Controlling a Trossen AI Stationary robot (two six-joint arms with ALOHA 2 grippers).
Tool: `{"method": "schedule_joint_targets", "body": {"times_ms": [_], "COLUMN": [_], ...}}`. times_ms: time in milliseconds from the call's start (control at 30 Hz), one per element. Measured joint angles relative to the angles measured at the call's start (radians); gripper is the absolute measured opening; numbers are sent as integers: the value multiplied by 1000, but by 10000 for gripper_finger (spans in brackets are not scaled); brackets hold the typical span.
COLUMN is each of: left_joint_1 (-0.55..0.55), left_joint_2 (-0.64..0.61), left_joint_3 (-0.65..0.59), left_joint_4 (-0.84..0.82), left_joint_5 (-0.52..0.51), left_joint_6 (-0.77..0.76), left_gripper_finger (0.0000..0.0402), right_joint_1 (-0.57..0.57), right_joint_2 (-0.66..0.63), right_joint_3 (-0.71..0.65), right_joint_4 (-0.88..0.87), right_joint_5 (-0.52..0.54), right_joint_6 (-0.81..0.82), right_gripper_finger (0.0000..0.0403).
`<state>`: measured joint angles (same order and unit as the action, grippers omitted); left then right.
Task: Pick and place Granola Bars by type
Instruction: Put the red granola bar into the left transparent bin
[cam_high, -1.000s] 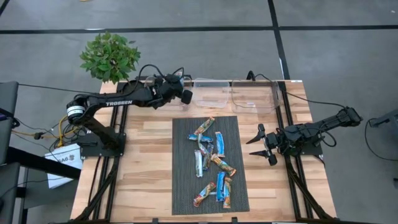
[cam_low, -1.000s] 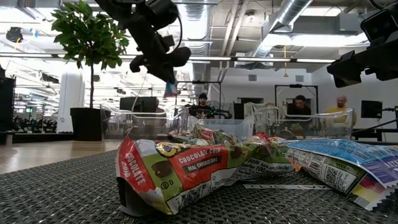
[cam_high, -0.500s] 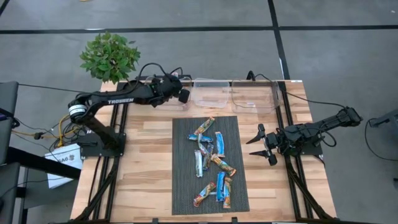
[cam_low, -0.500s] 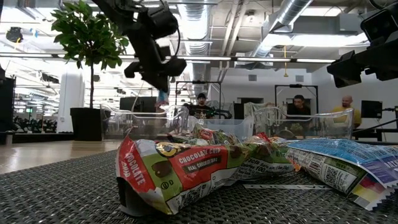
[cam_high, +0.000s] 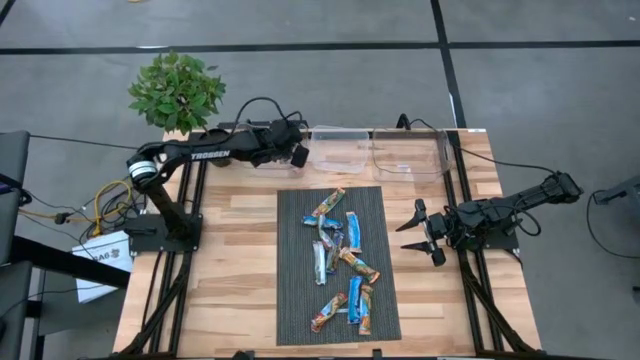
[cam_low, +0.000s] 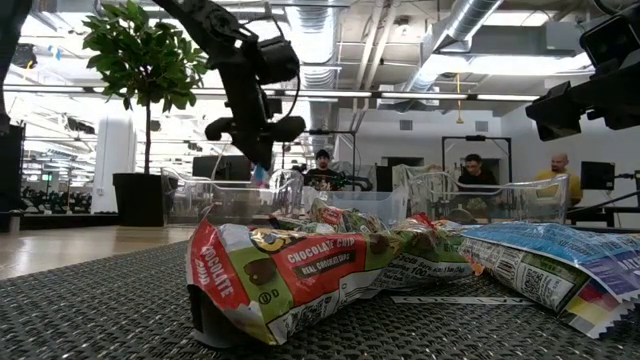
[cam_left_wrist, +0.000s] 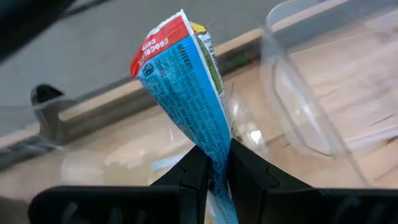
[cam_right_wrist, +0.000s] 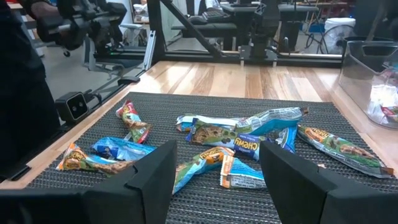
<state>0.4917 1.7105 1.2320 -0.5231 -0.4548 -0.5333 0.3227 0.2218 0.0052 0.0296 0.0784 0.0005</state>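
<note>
Several granola bars (cam_high: 340, 255) in blue, orange-brown and white wrappers lie scattered on the dark ribbed mat (cam_high: 290, 300). At the table's far side my left gripper (cam_left_wrist: 213, 163) is shut on a blue bar with a red end (cam_left_wrist: 186, 93). In the low view this bar (cam_low: 262, 176) hangs at the rim of the leftmost clear bin (cam_low: 215, 200). My right gripper (cam_high: 418, 232) rests open at the mat's right edge, holding nothing. My left gripper pinches the blue bar by one end (cam_left_wrist: 214, 146) between its two fingers. The fingers slant down toward the table's far side. The rest of the bar sticks out past the fingertips, red end farthest out. It is lifted clear, at the clear bin's rim.
Two more clear bins (cam_high: 340, 150) (cam_high: 410, 150) stand along the far edge, right of the left gripper. A potted plant (cam_high: 177, 90) stands beyond the far left corner. People sit in the room behind the table (cam_low: 480, 170). Bare wood lies left of the mat (cam_high: 230, 260).
My left gripper has sunk toward the leftmost bin and tipped further downward, still shut on the blue bar. The bar now hangs lower, at the bin's rim. The right arm has kept still.
</note>
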Motion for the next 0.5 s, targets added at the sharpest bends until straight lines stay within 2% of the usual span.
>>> {"method": "schedule_joint_targets", "body": {"times_ms": [200, 500], "left_joint_1": [39, 69], "left_joint_2": [46, 54], "left_joint_3": [36, 37], "left_joint_4": [-39, -49], "left_joint_5": [95, 126], "left_joint_6": [-26, -55], "left_gripper_finger": [45, 46], "right_joint_1": [0, 0], "right_joint_2": [0, 0], "right_joint_3": [0, 0], "right_joint_4": [0, 0], "right_joint_5": [0, 0], "right_joint_6": [0, 0], "right_gripper_finger": [221, 221]}}
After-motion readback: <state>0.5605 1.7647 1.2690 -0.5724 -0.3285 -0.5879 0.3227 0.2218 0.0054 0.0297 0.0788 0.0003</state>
